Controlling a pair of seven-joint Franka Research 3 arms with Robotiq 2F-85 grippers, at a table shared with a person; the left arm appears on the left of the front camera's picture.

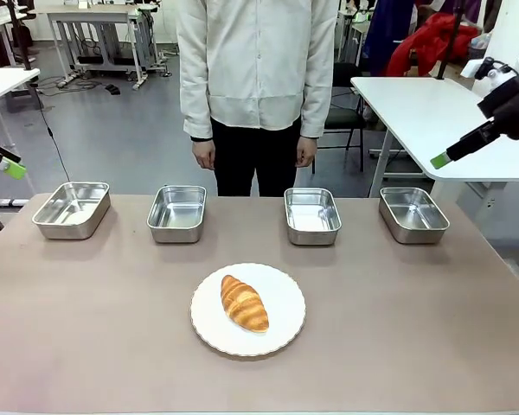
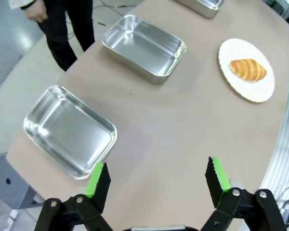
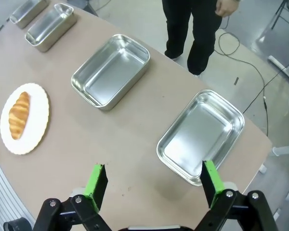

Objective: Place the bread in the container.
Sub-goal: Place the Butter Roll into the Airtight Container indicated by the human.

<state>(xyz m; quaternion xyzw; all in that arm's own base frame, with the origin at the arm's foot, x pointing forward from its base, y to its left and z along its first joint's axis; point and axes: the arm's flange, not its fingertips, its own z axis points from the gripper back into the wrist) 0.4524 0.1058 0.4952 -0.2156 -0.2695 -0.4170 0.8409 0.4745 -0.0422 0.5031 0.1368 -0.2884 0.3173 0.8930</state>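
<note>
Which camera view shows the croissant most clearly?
The front view: the croissant lies close and unobstructed on the white plate, with its ridges visible. Both wrist views show it whole too, but smaller and toward the picture's edge.

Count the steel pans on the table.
4, in one row along the far side of the table: far-left pan, left-centre pan, right-centre pan, far-right pan. None seems hidden.

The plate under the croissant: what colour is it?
Plain white, with a scalloped rim. The plate shows best in the front view.
</note>
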